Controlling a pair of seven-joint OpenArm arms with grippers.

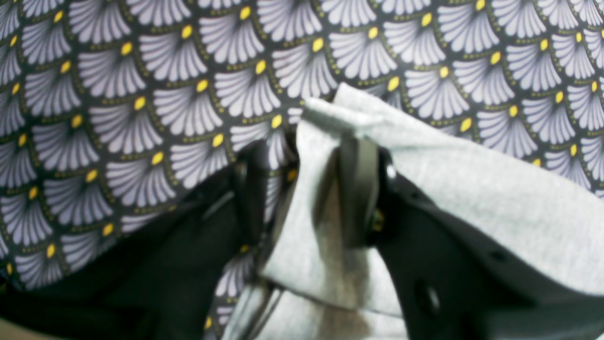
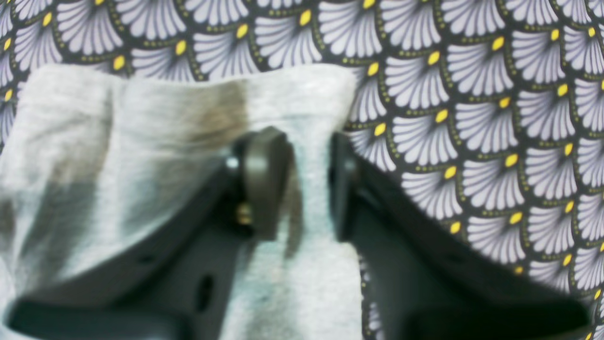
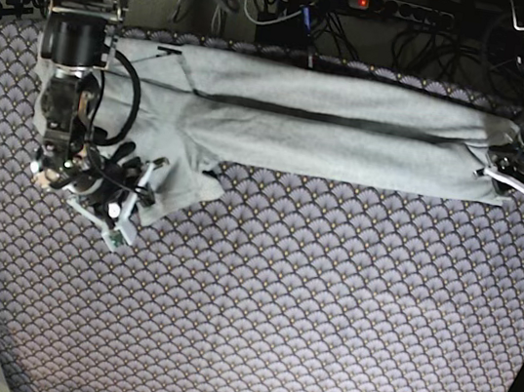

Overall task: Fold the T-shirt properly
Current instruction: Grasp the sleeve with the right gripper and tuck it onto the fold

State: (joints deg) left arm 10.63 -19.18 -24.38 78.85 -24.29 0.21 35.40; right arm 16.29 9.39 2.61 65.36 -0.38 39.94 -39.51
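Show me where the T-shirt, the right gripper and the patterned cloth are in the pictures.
T-shirt (image 3: 350, 135): base view, on the middle of the long folded body.
Right gripper (image 2: 309, 184): right wrist view, midway between its fingertips, over grey fabric.
Patterned cloth (image 3: 323, 314): base view, on a bare part below the shirt.

No lettering, label, brand or number can be read anywhere in these views.

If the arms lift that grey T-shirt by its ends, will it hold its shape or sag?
The T-shirt will probably sag in the middle: it already lies limply under the left pincer. It looks thin and light. It might drag on the patterned cloth rather than slide cleanly.
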